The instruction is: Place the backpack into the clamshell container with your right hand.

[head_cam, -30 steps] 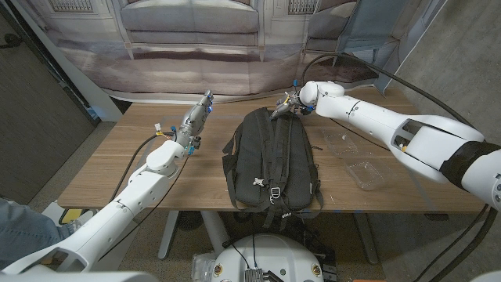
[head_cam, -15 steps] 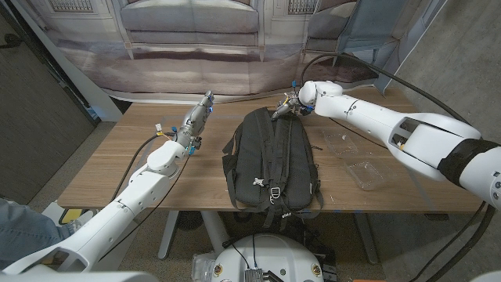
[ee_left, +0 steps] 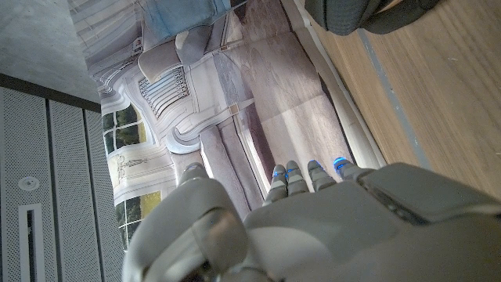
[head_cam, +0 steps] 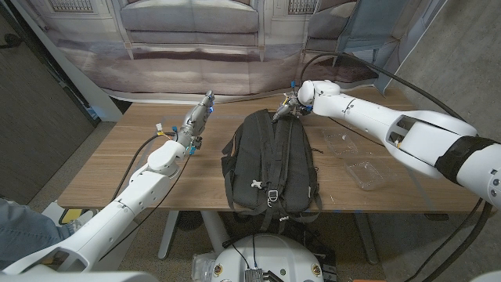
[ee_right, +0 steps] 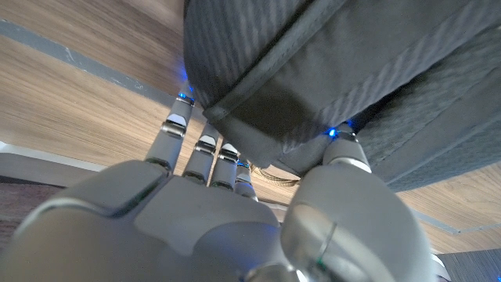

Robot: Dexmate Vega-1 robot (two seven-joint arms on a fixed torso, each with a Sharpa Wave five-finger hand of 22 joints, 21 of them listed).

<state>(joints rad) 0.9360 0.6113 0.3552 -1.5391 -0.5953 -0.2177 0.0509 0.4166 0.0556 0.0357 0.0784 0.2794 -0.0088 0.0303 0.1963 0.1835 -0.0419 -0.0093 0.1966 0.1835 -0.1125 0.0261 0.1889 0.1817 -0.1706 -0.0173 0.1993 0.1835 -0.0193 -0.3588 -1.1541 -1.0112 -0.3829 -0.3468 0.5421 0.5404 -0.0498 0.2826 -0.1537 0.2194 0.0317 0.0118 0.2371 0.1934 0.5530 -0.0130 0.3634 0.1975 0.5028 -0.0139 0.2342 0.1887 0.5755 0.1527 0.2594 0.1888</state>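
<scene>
Head view: right hand (head_cam: 287, 109) is closing on the backpack's (head_cam: 270, 160) top end at the table's far side — clamshell container (head_cam: 366, 174) sits open nearby, backpack not yet lifted.

head overhead, wrists close, perhaps inverted

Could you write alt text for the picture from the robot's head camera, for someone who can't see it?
A black backpack lies straps-up on a wooden table, and the robot's right hand is closing on its far top end. An open clear clamshell container sits to its right; the left hand waits holding nothing.
</scene>
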